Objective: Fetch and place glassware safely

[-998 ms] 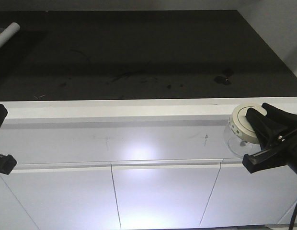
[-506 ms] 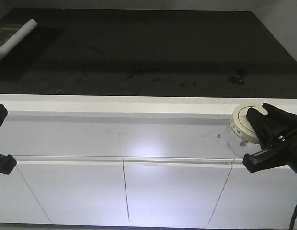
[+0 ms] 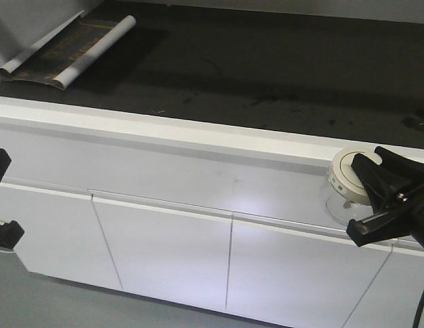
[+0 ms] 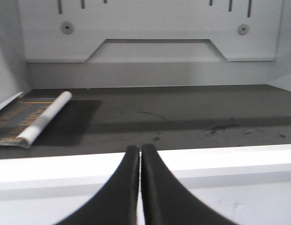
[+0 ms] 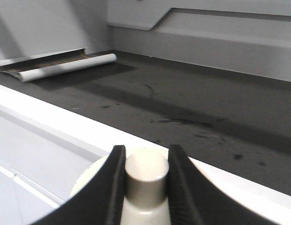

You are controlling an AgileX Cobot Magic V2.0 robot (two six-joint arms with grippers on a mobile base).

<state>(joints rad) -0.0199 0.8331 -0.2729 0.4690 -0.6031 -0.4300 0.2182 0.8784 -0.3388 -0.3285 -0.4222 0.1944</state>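
While the left pincer [image 4: 140,154] is clenched on nothing, its two black fingers [image 4: 122,187] pressed together along their whole visible length, the right pincer [image 5: 146,176] is grasping the glass jar [image 3: 338,195] by the knob [image 5: 146,169] on its lid [image 3: 343,176]. In the right wrist view the black fingers sit one on each side of the small round knob and touch it, with the cream-white lid spreading out beneath them.

In the front view the jar is at the near right, in front of the white front lip [image 3: 164,130] of the bench [image 3: 280,75]. It is on the near side of the dark bench top, not on it. Its clear body shows faintly below the lid against the white cabinet front [image 3: 164,239]. Whether anything supports it from below cannot be told.

The bench top is dark and matte, marked with small scuffs and specks toward the middle and right. A rolled sheet [image 3: 68,48] with a white tube-like edge lies at the far left corner, well apart from the jar. Below the lip, thin seams divide the cabinet front into panels. A pale back wall [image 4: 150,28] with slots and two round fixings stands at the far side of the bench.
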